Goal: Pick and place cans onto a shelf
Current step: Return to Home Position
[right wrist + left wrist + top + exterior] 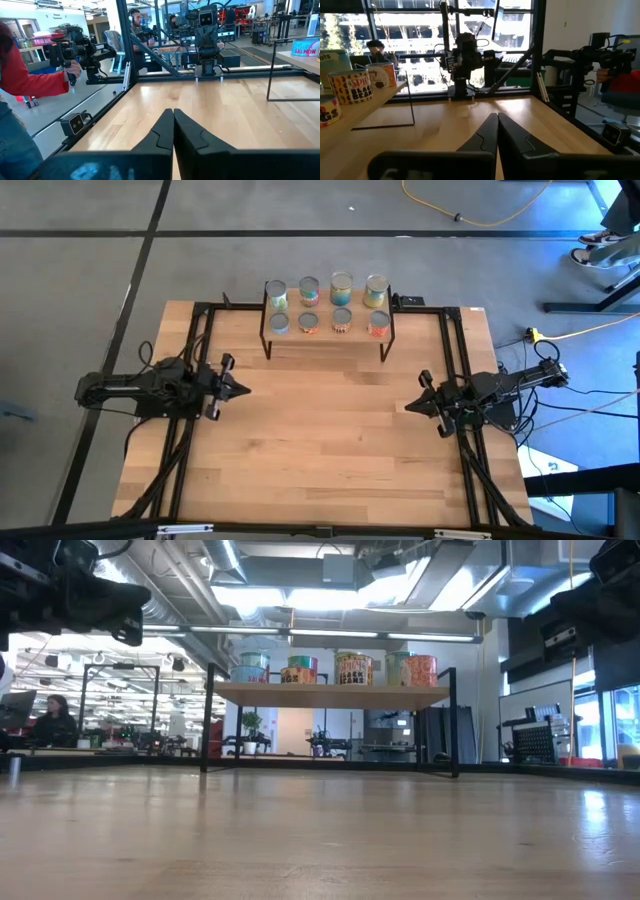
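Observation:
Several cans (326, 305) with silvery tops and blue, green, yellow and red labels stand upright in two rows on the shelf (328, 332), a low light-wood rack on thin black legs at the table's far middle; they also show in the low view (335, 669). My left gripper (243, 389) is shut and empty over the table's left side, its fingers together in the left wrist view (497, 119). My right gripper (409, 406) is shut and empty over the right side, its fingers together in the right wrist view (173, 113).
Black rails (196, 360) run along the tabletop's left, right and far sides. Bare wood (325, 440) lies between the two grippers. A person in a red sleeve (30, 75) holds a device beyond the table's near edge.

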Controlling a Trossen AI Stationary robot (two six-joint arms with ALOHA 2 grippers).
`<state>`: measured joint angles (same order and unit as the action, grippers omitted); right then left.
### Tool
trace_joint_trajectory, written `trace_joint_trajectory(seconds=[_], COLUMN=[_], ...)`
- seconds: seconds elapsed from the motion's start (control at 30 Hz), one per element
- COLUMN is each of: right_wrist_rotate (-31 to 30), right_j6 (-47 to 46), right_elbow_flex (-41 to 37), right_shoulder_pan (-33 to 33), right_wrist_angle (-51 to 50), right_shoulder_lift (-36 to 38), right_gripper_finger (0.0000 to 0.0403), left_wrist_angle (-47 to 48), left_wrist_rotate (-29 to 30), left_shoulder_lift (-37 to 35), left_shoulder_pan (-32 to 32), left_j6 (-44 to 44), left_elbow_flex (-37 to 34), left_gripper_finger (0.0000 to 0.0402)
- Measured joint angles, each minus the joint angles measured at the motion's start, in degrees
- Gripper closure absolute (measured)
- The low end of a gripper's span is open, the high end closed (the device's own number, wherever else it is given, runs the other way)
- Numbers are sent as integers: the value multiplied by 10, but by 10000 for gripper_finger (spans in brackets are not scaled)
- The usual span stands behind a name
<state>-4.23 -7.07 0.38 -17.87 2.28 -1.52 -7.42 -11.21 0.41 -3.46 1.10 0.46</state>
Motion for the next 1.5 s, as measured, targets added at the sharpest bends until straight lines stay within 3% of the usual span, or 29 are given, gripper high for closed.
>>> trace_joint_trajectory(seconds=[0.37, 1.5], right_wrist_rotate=[-2, -2], right_j6=[16, 14], right_elbow_flex=[0, 0], right_shoulder_pan=[0, 0], right_wrist_angle=[0, 0], right_shoulder_lift=[0, 0], right_gripper_finger=[393, 383], left_wrist_angle=[47, 48], left_wrist_rotate=[2, 17], left_shoulder_lift=[0, 0], left_shoulder_pan=[0, 0], left_j6=[17, 13], left_elbow_flex=[0, 0], left_gripper_finger=[401, 401])
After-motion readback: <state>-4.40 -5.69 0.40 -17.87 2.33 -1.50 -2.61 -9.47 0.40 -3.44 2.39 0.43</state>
